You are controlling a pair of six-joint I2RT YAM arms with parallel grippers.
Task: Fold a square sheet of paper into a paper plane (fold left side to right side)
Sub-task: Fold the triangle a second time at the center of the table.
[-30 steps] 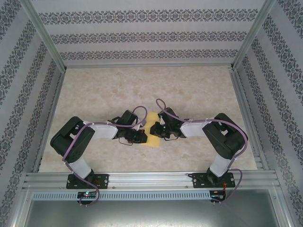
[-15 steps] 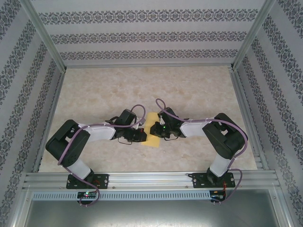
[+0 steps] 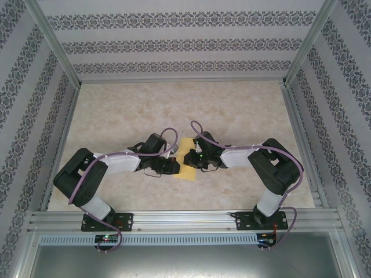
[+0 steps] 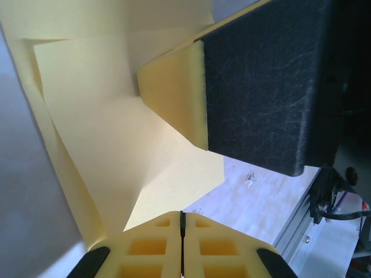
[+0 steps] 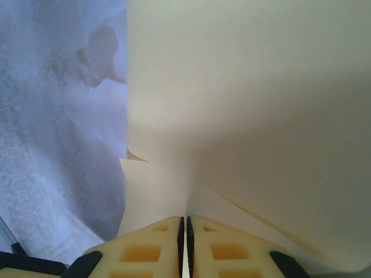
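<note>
My right gripper (image 5: 186, 219) is slightly open at the thin yellow-orange square sheet of paper (image 5: 249, 104) while my left gripper (image 4: 181, 213), jaws pressed together, apparently steadies its left side for folding.

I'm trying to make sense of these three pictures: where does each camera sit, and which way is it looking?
Top camera: above and behind the robot, looking down on the table; the left arm and right arm, bases nearest, meet over the yellow paper.
Left wrist camera: on the left arm, looking along the left gripper, closed on the paper.
Right wrist camera: on the right arm, looking along the right gripper, slightly open at the paper.
Shared: all three show the paper.
</note>
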